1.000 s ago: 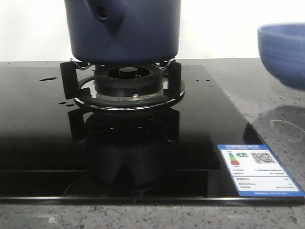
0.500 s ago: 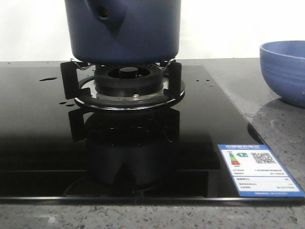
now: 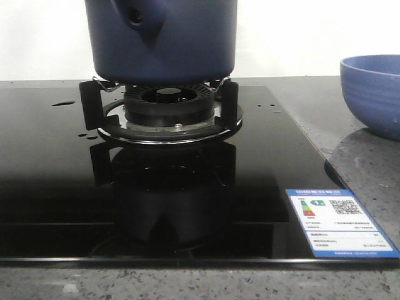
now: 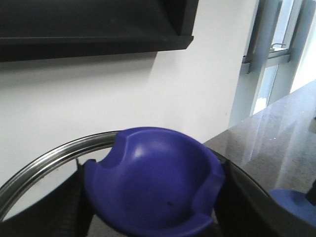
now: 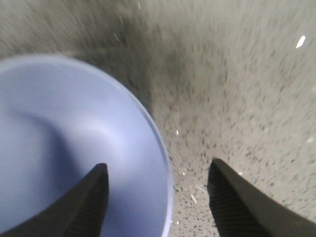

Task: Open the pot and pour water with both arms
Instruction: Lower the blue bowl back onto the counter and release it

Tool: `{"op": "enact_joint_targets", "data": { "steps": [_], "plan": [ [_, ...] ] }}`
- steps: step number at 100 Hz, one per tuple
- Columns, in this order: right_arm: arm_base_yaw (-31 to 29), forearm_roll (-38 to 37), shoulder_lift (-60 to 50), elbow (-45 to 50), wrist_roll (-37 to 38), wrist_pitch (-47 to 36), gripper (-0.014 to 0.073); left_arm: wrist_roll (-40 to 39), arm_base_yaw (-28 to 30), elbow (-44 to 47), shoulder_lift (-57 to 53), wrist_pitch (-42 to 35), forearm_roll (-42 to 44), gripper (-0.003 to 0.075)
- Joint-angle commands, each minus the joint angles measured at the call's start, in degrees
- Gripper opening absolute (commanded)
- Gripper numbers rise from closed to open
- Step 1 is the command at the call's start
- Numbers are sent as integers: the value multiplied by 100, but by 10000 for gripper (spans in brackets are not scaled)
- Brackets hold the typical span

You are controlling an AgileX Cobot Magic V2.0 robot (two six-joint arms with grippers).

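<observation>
Pot [image 3: 161,40] is sitting on burner [image 3: 167,111]. Right fingers [image 5: 94,200] are spread, straddling bowl [image 5: 74,148] rim. Left fingers are pinching lid knob [image 4: 153,185].

Pot [image 3: 161,40] over the burner [image 3: 167,109], bowl [image 3: 372,94] rightward, bare glass between.

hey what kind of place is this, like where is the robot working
Most likely a kitchen counter. A dark blue pot sits on a gas burner set in a black glass hob, with a blue bowl on the speckled stone worktop beside it.
</observation>
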Motion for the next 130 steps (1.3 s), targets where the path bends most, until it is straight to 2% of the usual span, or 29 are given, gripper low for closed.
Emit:
{"op": "enact_joint_targets", "data": {
  "steps": [1, 35, 130],
  "plan": [
    [-45, 187, -343, -392, 5, -53, 403, -42, -140, -229, -134, 313, -253, 358],
    [-45, 268, -742, -491, -30, -77, 403, -42, -835, -229, 368, 349, 57, 358],
    [-45, 303, -740, -491, -30, -82, 403, -67, -833, -218, 722, 410, 812, 358]
  ]
}}
